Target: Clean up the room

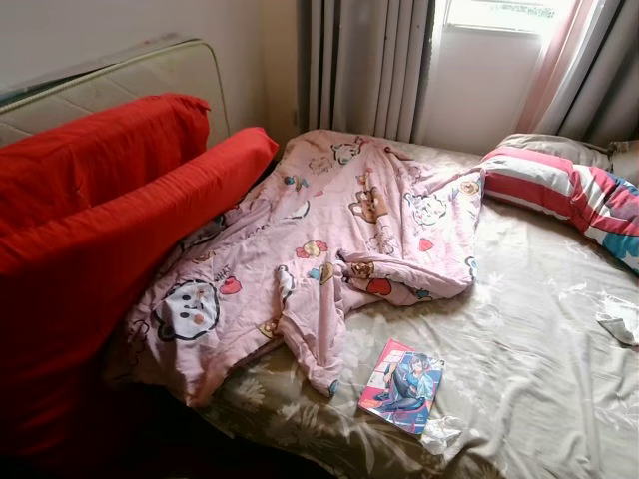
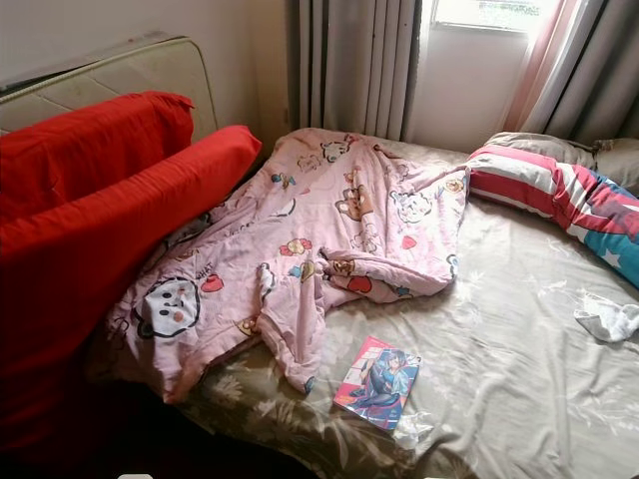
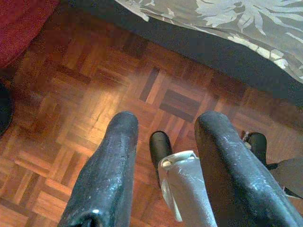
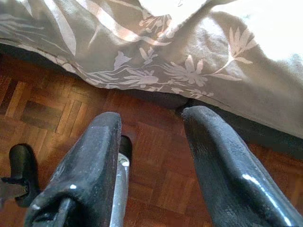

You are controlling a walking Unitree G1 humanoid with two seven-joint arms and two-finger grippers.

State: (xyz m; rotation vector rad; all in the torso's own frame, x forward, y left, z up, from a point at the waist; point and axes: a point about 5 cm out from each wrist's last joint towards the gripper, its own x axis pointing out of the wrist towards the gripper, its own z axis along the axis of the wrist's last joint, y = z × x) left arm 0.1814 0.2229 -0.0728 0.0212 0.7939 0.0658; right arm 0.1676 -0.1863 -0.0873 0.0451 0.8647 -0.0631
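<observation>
A crumpled pink cartoon-print blanket (image 1: 329,239) lies across the bed's left half. A comic book (image 1: 401,384) rests on the floral grey bedsheet (image 1: 529,349) near the front edge. A crumpled white cloth (image 2: 607,319) lies at the right. A striped red, white and blue pillow (image 1: 564,190) sits at the far right. My left gripper (image 3: 165,156) hangs open over the parquet floor (image 3: 94,94). My right gripper (image 4: 151,156) is open too, low beside the bed's edge, holding nothing.
Two big red cushions (image 1: 90,230) lean against a mattress (image 1: 130,75) standing at the left wall. Grey curtains (image 1: 364,65) and a bright window (image 1: 494,15) are behind the bed. The robot's own feet (image 3: 160,144) stand on the floor.
</observation>
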